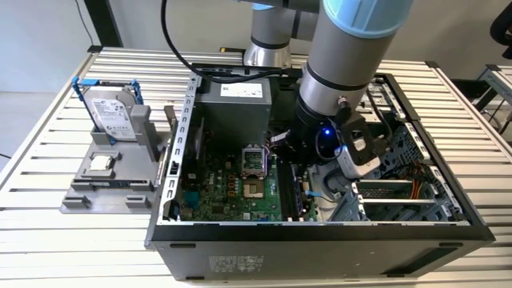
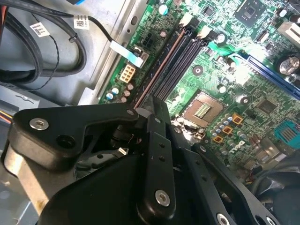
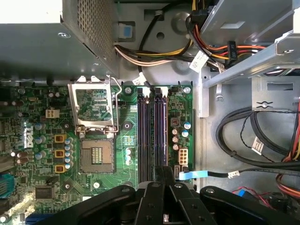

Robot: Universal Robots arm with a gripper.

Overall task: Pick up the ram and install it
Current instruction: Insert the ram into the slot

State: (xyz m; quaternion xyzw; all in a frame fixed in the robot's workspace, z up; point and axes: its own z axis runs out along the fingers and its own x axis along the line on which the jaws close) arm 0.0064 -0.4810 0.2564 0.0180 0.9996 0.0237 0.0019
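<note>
Slatted metal forms the counter [image 1: 48,240], on which an open computer case [image 1: 320,237] lies before a pale wall. A grey stand [image 1: 108,180] with a hard drive [image 1: 112,117] is set just beside it. The claw [image 3: 163,171] is lowered over the memory slots [image 3: 152,136] of the green board [image 3: 124,140]. Its fingers [image 2: 157,140] are drawn narrow; whether the ram is pinched between them cannot be told.

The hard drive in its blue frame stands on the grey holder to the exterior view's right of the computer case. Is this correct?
No. The exterior view shows the hard drive in its blue frame on the grey holder to the exterior view's left of the computer case.
</note>
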